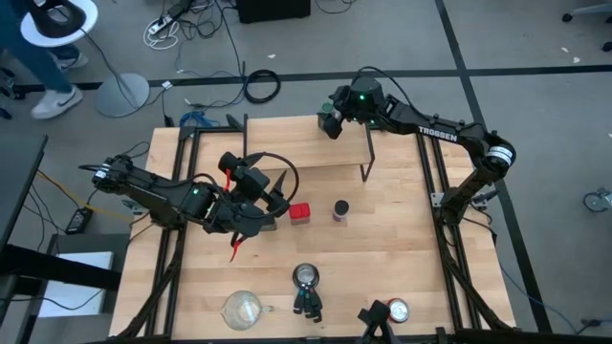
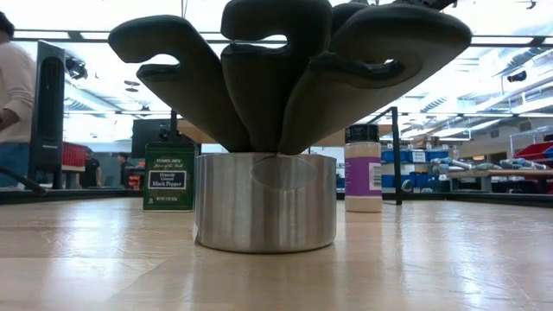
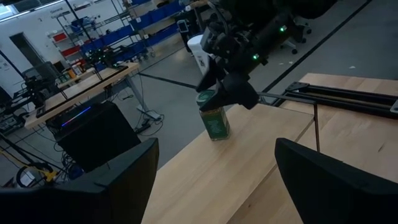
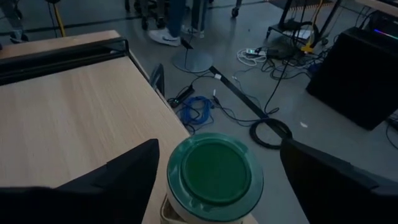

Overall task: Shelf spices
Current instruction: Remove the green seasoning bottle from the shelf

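The green-lidded jar (image 3: 216,121) stands upright on the shelf's light board (image 1: 287,143), near its far right end. My right gripper (image 4: 219,144) hangs open over the jar, one finger on each side of the green lid (image 4: 214,171), with a gap on both sides. My left gripper (image 1: 283,194) hovers open and empty above the table, beside the red tin (image 1: 300,212). The purple-labelled jar (image 1: 340,210) stands on the table to the tin's right. The dark olive tin (image 2: 168,177) stands on the table; in the high view my left arm hides it.
Along the near edge stand a metal cup of dark utensils (image 1: 306,277), a clear glass cup (image 1: 242,308) and a round red-topped can (image 1: 397,311). The shelf's black legs (image 1: 366,158) rise from the table. A person (image 2: 13,95) stands beyond the table.
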`<state>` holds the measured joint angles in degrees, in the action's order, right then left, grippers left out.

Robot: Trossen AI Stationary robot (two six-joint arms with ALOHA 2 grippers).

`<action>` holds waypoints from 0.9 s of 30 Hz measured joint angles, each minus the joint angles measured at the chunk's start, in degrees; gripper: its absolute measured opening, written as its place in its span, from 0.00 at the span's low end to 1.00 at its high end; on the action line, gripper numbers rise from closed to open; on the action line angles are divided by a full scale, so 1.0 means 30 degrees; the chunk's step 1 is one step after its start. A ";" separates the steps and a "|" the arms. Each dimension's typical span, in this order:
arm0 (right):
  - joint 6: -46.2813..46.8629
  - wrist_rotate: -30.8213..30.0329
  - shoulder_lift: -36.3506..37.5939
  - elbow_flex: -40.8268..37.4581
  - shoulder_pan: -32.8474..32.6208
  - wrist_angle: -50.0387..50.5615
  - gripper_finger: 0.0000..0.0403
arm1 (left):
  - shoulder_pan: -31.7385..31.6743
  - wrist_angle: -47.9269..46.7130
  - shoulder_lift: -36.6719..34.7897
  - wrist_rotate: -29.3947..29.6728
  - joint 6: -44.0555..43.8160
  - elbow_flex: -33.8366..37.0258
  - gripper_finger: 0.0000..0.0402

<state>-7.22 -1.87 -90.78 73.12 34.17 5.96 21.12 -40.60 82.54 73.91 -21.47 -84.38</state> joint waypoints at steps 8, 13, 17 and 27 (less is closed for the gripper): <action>0.0005 0.0000 0.0000 0.0005 0.0036 0.0724 0.67 | 0.0000 0.0029 0.0000 -0.0007 -0.0053 0.0000 0.81; 0.0015 0.0007 0.0000 0.0009 0.0036 0.0765 0.55 | 0.0000 0.0029 0.0000 0.0000 -0.0081 0.0000 0.81; 0.0253 -0.0001 0.0000 0.0015 0.0036 0.0765 0.51 | 0.0000 0.0029 0.0000 -0.0002 -0.0095 0.0000 0.81; 0.1034 -0.0022 0.0276 0.0015 -0.0044 0.0917 0.51 | 0.0000 0.0007 0.0000 -0.0007 -0.0117 0.0000 0.81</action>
<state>-4.12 -1.93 -89.95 73.17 34.04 8.71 21.12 -40.58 82.54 73.89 -21.82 -84.38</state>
